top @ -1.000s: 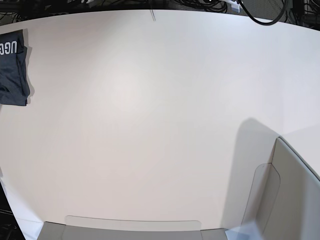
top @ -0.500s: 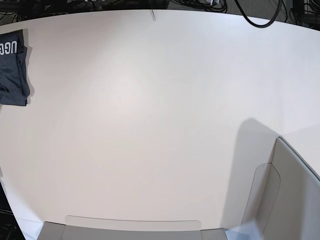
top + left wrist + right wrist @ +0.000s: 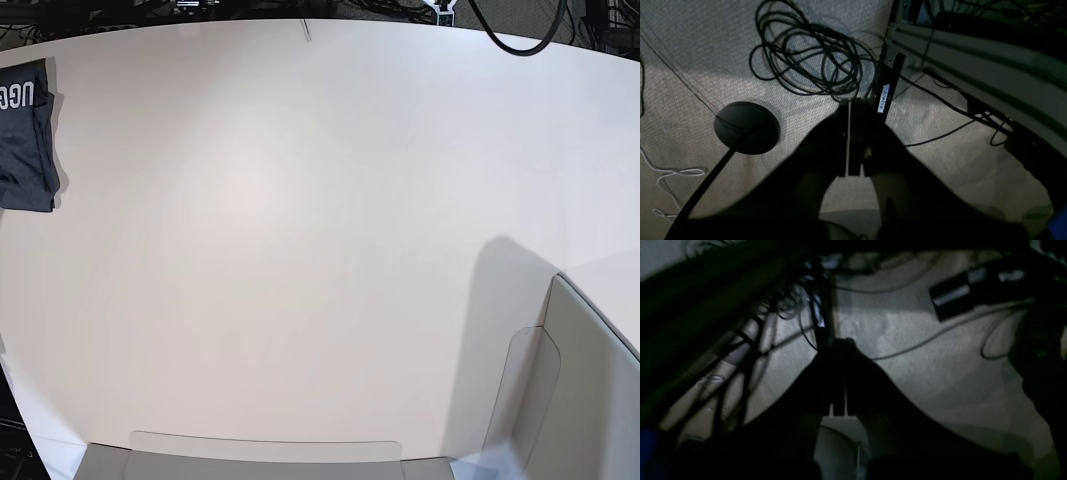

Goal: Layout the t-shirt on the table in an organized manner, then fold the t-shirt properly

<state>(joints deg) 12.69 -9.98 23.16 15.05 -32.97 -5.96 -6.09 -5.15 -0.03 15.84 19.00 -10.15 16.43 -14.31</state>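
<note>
T-shirt [image 3: 25,135] on table [image 3: 300,220], fingers [image 3: 858,133] elsewhere.

White block letters reading "UGG" are printed on the dark t-shirt [image 3: 27,135], which lies at the worktop's [image 3: 300,230] far edge, at about ten o'clock in the base view; the shirt runs past the picture's border, so the word may be cut off. In the left wrist view, a small white label [image 3: 884,98] on a dark clip-like bar [image 3: 888,86], at about one o'clock from centre, reads "ASIMOV" in handwritten capitals. The right wrist view shows no readable text.
</note>
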